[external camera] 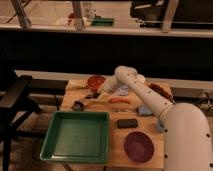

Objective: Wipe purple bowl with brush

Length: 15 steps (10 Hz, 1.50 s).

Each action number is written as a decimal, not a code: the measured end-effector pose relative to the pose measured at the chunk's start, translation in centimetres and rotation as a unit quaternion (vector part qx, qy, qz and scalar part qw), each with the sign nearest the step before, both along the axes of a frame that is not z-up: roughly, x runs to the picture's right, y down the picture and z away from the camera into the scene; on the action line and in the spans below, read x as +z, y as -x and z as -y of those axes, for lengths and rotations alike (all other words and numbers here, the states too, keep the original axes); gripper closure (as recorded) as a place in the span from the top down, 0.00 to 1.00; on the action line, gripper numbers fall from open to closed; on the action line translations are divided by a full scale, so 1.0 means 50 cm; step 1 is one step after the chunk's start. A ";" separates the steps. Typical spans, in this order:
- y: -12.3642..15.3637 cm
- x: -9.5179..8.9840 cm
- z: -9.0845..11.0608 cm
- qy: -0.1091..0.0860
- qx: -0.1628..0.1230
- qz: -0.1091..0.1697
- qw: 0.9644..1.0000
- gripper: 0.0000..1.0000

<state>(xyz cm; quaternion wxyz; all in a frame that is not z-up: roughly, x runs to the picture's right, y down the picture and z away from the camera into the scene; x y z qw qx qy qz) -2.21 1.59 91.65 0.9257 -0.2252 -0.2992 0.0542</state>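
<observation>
The purple bowl (138, 146) sits at the front right of the wooden table, next to my arm's base. The brush (80, 105) is at the table's left part, its dark head at the left and its slim handle running right. My gripper (93, 95) is low over the table, just above and right of the brush head. It is far from the purple bowl. I cannot tell if it touches the brush.
A green tray (55, 142) fills the front left. A red-brown bowl (95, 81) stands at the back behind the gripper. An orange carrot-shaped thing (120, 100), a flat black block (127, 123) and a light-blue cup (123, 90) lie mid-table.
</observation>
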 end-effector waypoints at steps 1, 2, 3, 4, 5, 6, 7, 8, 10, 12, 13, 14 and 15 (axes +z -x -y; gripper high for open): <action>-0.011 -0.016 0.017 -0.013 0.002 -0.005 1.000 0.00; -0.023 -0.030 0.031 -0.023 0.004 -0.010 1.000 0.00; -0.048 -0.052 0.054 -0.039 0.009 -0.018 0.999 0.00; -0.064 -0.066 0.067 -0.048 0.012 -0.022 0.999 0.00; -0.078 -0.084 0.084 -0.056 0.014 -0.025 0.998 0.00; -0.092 -0.108 0.101 -0.064 0.011 -0.025 0.998 0.00; -0.098 -0.127 0.107 -0.069 0.007 -0.023 0.997 0.00; -0.106 -0.144 0.107 -0.073 0.005 -0.023 0.997 0.00; -0.142 -0.193 0.116 -0.088 0.003 -0.027 0.996 0.00; -0.164 -0.236 0.111 -0.098 -0.005 -0.032 0.995 0.00; -0.182 -0.262 0.102 -0.104 -0.009 -0.037 0.994 0.00; -0.201 -0.279 0.095 -0.108 -0.011 -0.045 0.993 0.00; -0.215 -0.298 0.087 -0.111 -0.017 -0.053 0.992 0.00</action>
